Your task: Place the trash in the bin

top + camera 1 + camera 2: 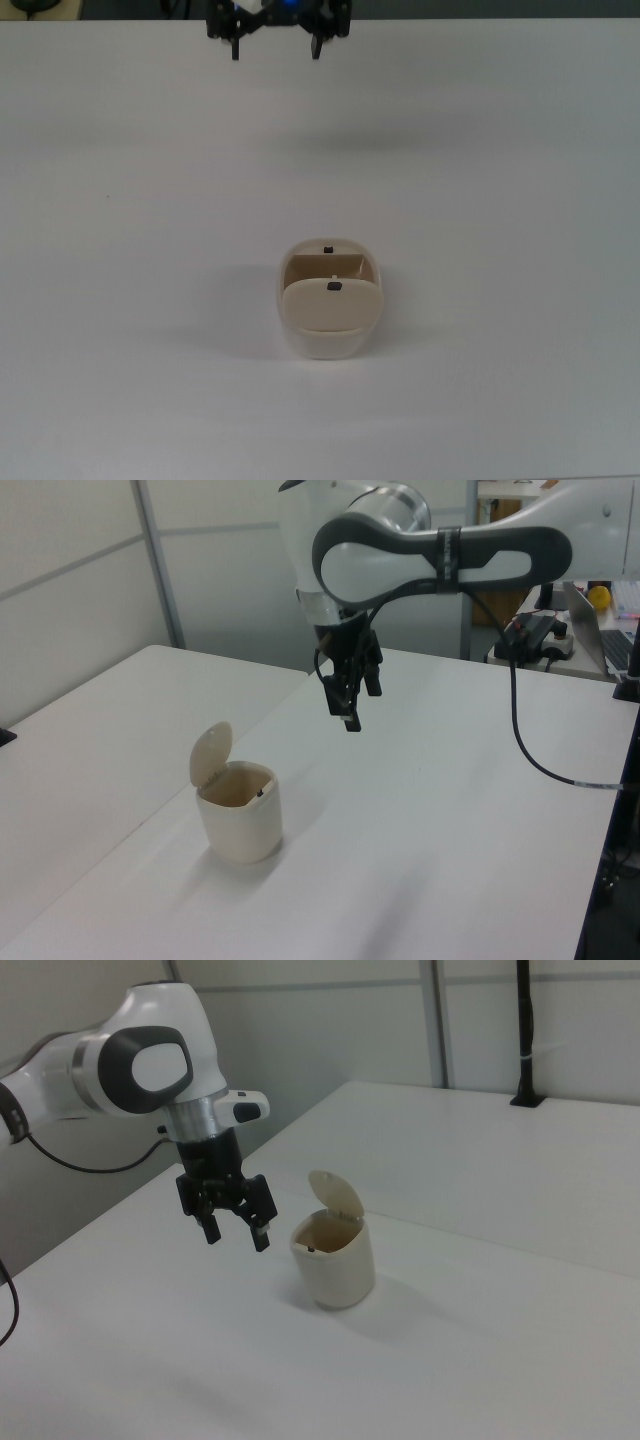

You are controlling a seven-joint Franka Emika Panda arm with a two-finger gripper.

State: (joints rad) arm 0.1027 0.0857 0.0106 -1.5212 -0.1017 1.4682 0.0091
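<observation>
Table: plain white top, filling the top view; it bears the bin.
Wall: pale panels with a grey upright strip, behind the table in the left view.
Arm: white shells with dark grey joints, reaching in from the left view's right; a black cable hangs from it in a loop toward the left view's right edge.
Bin: cream, with rounded corners, upright on the table near the middle of the top view. Its flap lid stands tilted up and open, on the left view's left side of the rim. Small black marks sit on the lid and on the rim in the top view. The inside looks dark tan.
Gripper: black, hanging fingers-down in the air, well apart from the bin and higher than its rim. In the top view it is at the top edge; in the right view it is to the bin's left. The fingers stand spread wide, with an empty gap between them and nothing held.
Trash: not seen on the table or in the gripper; whether it lies inside the bin cannot be told.
</observation>
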